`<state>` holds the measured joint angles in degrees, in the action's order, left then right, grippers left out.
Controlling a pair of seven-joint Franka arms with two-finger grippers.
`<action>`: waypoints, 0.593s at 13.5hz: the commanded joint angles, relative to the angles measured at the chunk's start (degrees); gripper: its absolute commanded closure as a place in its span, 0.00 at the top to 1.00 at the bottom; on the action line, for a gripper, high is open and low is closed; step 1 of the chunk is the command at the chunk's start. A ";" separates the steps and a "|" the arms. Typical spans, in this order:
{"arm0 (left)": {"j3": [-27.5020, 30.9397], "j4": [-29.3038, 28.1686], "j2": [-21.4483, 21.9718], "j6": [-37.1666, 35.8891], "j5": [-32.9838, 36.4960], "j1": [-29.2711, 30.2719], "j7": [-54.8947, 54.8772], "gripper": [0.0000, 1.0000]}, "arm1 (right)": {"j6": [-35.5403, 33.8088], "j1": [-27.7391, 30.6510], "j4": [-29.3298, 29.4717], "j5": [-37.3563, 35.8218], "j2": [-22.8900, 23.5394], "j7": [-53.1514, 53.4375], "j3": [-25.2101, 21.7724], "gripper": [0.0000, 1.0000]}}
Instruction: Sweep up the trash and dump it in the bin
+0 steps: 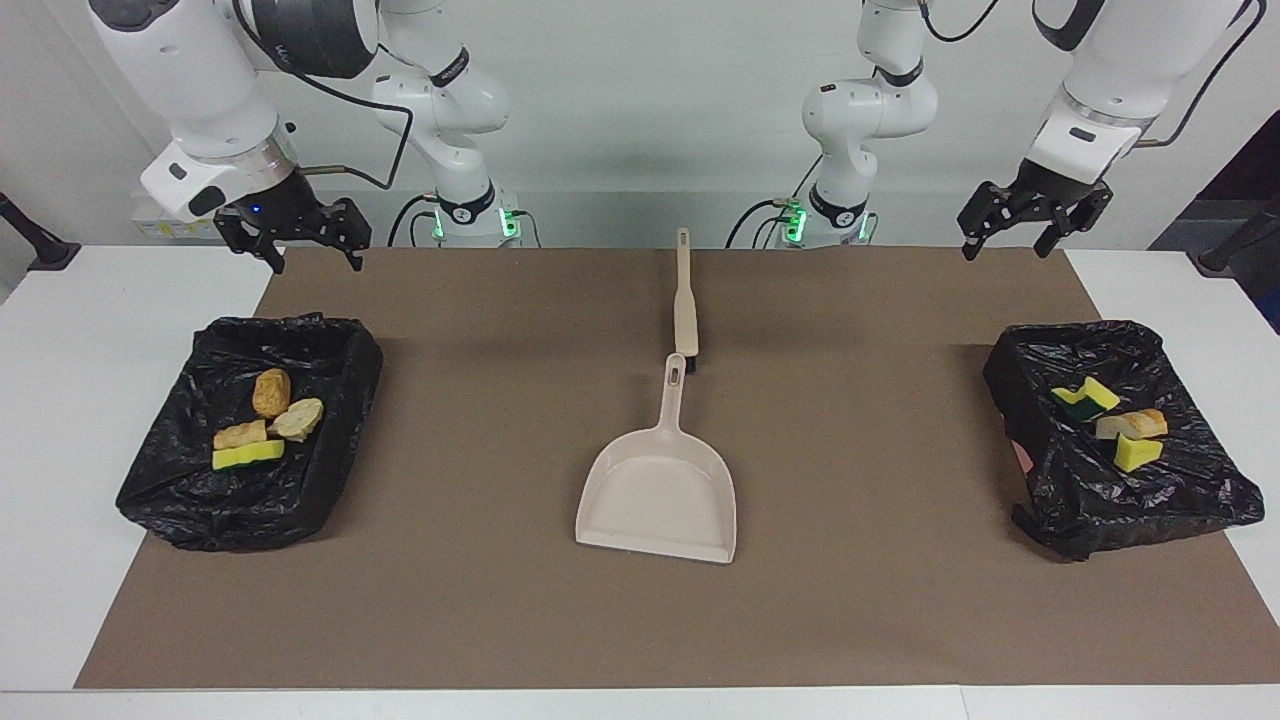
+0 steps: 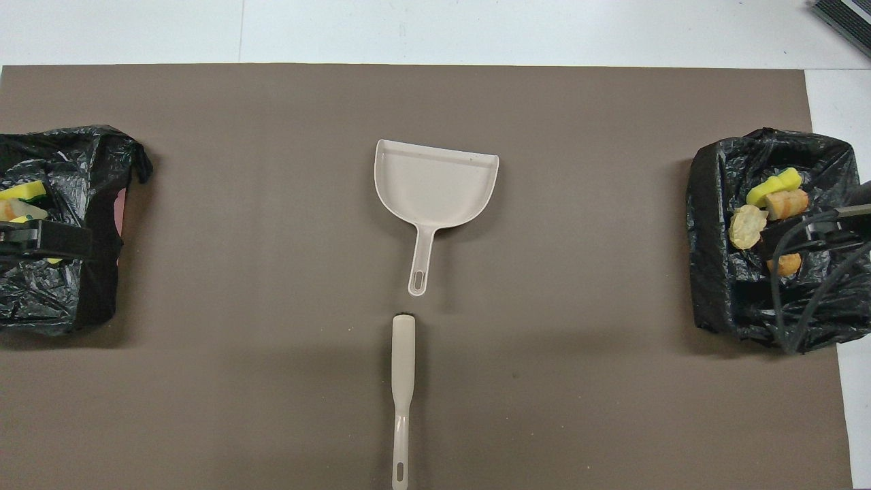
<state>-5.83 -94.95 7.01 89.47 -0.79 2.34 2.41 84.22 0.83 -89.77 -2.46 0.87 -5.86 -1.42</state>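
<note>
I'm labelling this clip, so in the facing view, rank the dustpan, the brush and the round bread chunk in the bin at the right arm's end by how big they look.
1. Dustpan, clearly largest.
2. Brush, long but narrow, smaller overall.
3. Round bread chunk, by far smallest, lying in the black-lined bin.

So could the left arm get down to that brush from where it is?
Probably yes. The left hand is open and empty, raised near its bin, and only bare mat lies between it and the brush.
</note>
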 commanded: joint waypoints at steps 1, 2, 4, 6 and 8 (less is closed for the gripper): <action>-0.06 1.44 0.46 -1.49 -0.88 0.13 -0.82 1.00 | 0.07 0.04 0.91 0.61 0.45 0.68 0.11 1.00; -0.14 1.35 0.46 -1.23 -0.88 0.21 -0.83 1.00 | 0.07 0.04 0.91 0.52 0.45 0.68 0.02 1.00; -0.14 1.00 0.81 -1.23 -0.88 0.48 -0.83 1.00 | 0.07 0.04 0.91 0.61 0.45 0.77 0.02 1.00; -0.49 1.44 0.72 -1.40 -0.45 -0.05 -0.57 1.00 | 0.07 0.04 0.91 0.61 0.45 0.77 0.02 1.00; -0.32 1.44 0.73 -1.85 -0.44 0.47 -0.39 1.00 | 0.07 0.04 0.91 0.61 0.45 0.77 0.02 1.00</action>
<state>-6.28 -94.10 7.33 89.05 -0.83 2.32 2.37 84.22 0.83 -89.74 -2.45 0.87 -5.86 -1.42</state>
